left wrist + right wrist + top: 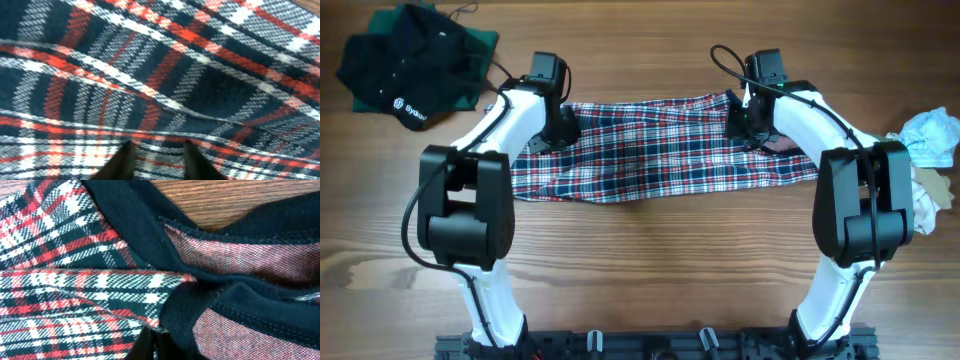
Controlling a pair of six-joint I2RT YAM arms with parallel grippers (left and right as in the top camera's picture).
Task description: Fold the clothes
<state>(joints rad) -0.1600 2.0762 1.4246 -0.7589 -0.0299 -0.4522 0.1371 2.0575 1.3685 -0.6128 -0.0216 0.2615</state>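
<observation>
The plaid clothes piece (660,150), red, navy and white, lies spread lengthwise across the table's middle. My left gripper (558,128) is down on its left end. In the left wrist view its dark fingertips (127,152) stand apart on the flat plaid (165,65), so my left gripper (156,150) is open. My right gripper (745,125) sits at the cloth's right end. Seen from the right wrist, my right gripper (152,340) is shut on the cloth's edge where the plaid (75,295) meets the navy waistband (135,220). The pinkish inside (250,255) shows beside it.
A black garment (415,65) lies on a green one (480,45) at the far left. Pale blue and white garments (932,140) are heaped at the right edge. Bare wood table (660,260) stretches in front of the plaid piece.
</observation>
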